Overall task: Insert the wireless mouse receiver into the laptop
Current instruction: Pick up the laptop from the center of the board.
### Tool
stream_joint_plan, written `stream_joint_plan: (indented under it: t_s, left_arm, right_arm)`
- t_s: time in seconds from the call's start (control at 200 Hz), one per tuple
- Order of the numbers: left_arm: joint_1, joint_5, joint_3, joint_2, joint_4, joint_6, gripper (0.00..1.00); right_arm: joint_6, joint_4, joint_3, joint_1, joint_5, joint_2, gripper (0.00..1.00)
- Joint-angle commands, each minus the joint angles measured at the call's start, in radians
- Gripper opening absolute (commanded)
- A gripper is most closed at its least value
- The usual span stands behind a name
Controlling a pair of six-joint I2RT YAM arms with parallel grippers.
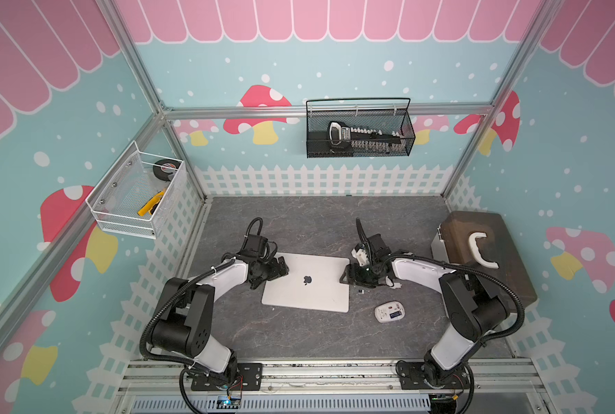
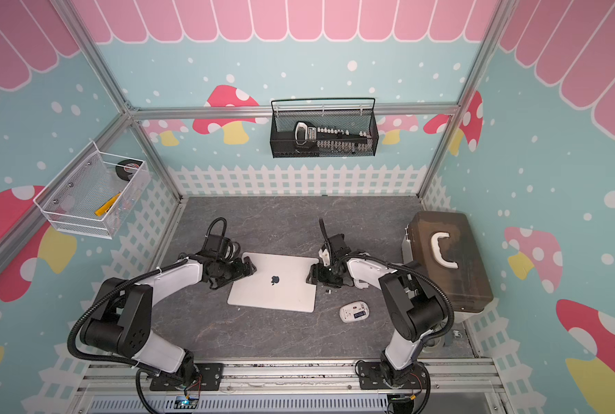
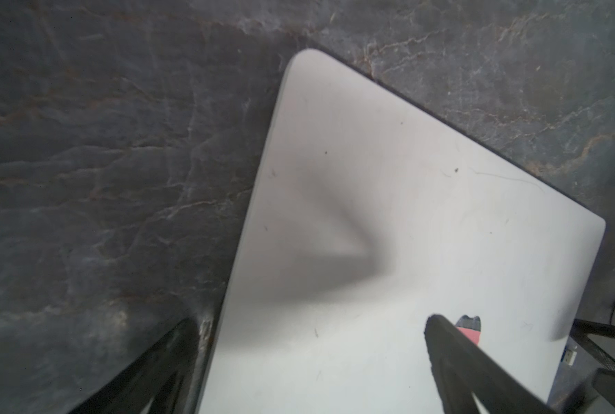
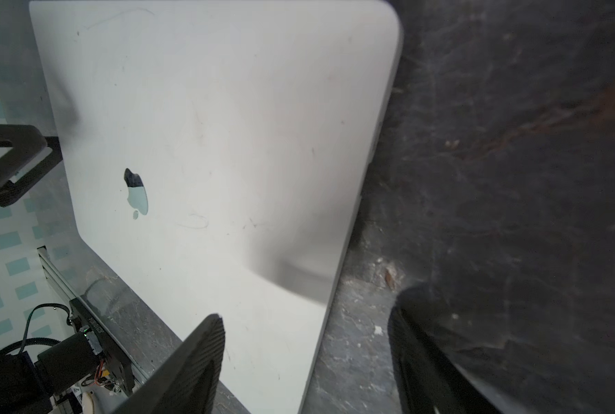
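One laptop [image 1: 316, 297], with one mouse [image 1: 389, 312] and one brown box [image 1: 506, 265] to its right. Two robot arms [image 1: 223, 274] flank the laptop. Two wire baskets [image 1: 316, 136] hang beyond it, on the walls.

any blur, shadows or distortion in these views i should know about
Both top views: even light, wide-angle lens makes the frame posts splay outward; laptop bright but not blown out. Left wrist view: soft grey shadow on the lid, left gripper blurred close to the lens. Right wrist view: right gripper out of focus, table dark beside the pale lid.
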Motion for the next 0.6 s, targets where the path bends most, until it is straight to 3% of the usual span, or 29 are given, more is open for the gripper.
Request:
stream_joint_plan:
  t_s: [0.0, 0.28, 0.595]
  left_arm:
    - [0.001, 0.020, -0.019, 0.017, 0.042, -0.020, 0.98]
    - [-0.013, 0.037, -0.039, 0.033, 0.079, -0.045, 0.98]
    - [-0.040, 0.042, -0.045, 0.058, 0.094, -0.057, 0.98]
  right_arm:
    - [0.027, 0.096, -0.032, 0.008, -0.038, 0.020, 0.71]
    - [0.105, 0.368, -0.137, 0.011, -0.183, 0.056, 0.64]
    - [0.245, 0.772, -0.268, 0.010, -0.318, -0.040, 0.48]
